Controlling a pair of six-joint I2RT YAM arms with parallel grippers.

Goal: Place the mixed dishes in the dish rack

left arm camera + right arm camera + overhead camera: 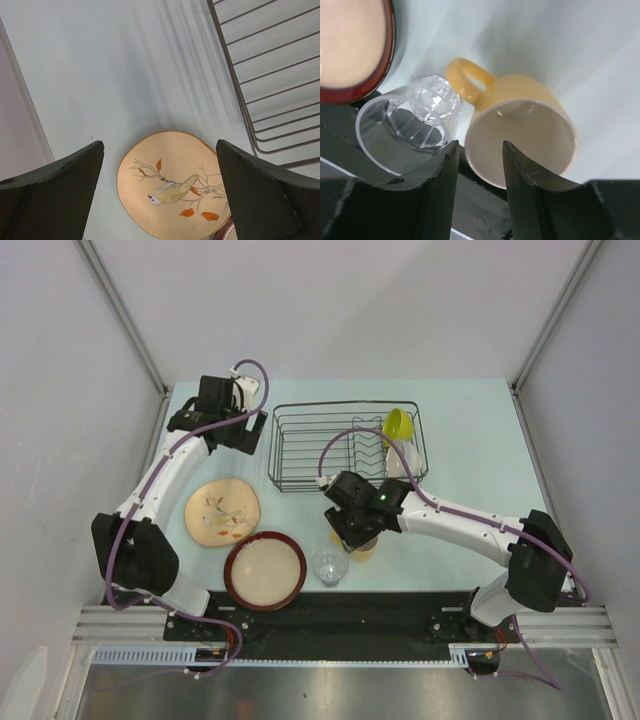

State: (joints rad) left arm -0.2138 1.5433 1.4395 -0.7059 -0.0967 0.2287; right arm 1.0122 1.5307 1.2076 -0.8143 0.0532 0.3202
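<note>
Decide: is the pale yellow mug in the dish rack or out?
Out. The pale yellow mug sits on the table beside the clear glass.

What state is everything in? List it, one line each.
dish rack: two dishes loaded.
lime green bowl: in rack, tipped on its side.
small pale saucer: in rack, standing on edge.
beige plate: lying flat, outside rack.
red-rimmed dish: lying flat, outside rack.
clear glass: upright, empty.
pale yellow mug: upright, empty, beside glass.
left hand: open, empty.
right hand: part open, astride mug's rim.
</note>
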